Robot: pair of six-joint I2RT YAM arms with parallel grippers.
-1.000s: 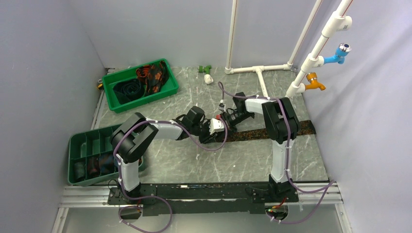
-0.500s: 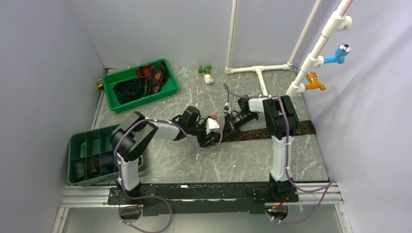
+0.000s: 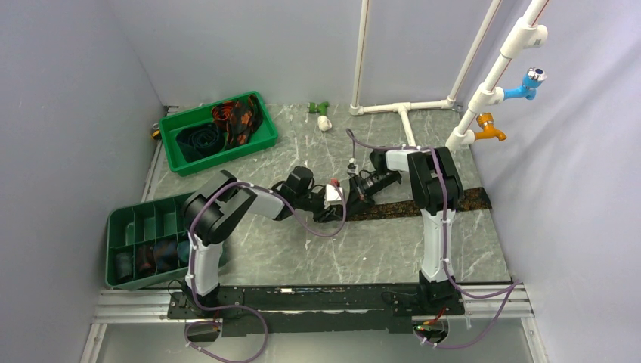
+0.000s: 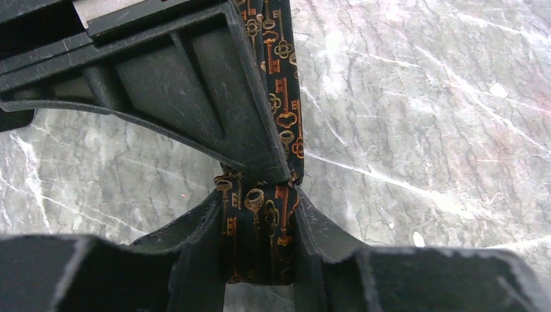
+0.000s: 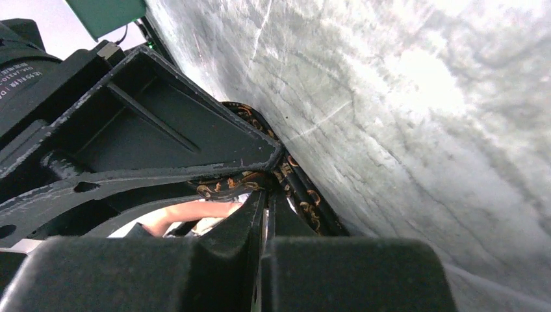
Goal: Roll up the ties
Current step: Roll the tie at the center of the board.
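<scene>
Far left, near edge: divided tray (image 3: 143, 224), green, with dark rolled ties (image 3: 151, 257) in its near compartments. Behind it, against the back-left corner, second tray (image 3: 227, 156), green and undivided, holding loose ties (image 3: 230, 117), one teal-dark, one black with red-orange print. Left arm reaches low across the table (image 3: 340, 257) toward the middle. Left claw (image 4: 258, 221) is clamped on the folded end of the tie (image 3: 389, 209): in the left wrist view the fold stands upright between the two fingers, cloth touching both, gold-orange key print on dark ground. Right claw (image 3: 354, 195) comes in from the other side and meets the left one over this same end. Its jaws are closed tight on each other, with only a hairline seam in the right wrist view. Its tip presses against the cloth just above the fold; whether any cloth is caught in the seam, cannot tell. From the claws the rest of the tie lies flat on the table, running right in a straight strip, passing under the right arm and ending near the right wall. Far right, back: white pipes (image 3: 404, 107), a blue tap (image 3: 529, 83) and an orange tap (image 3: 490, 127).
</scene>
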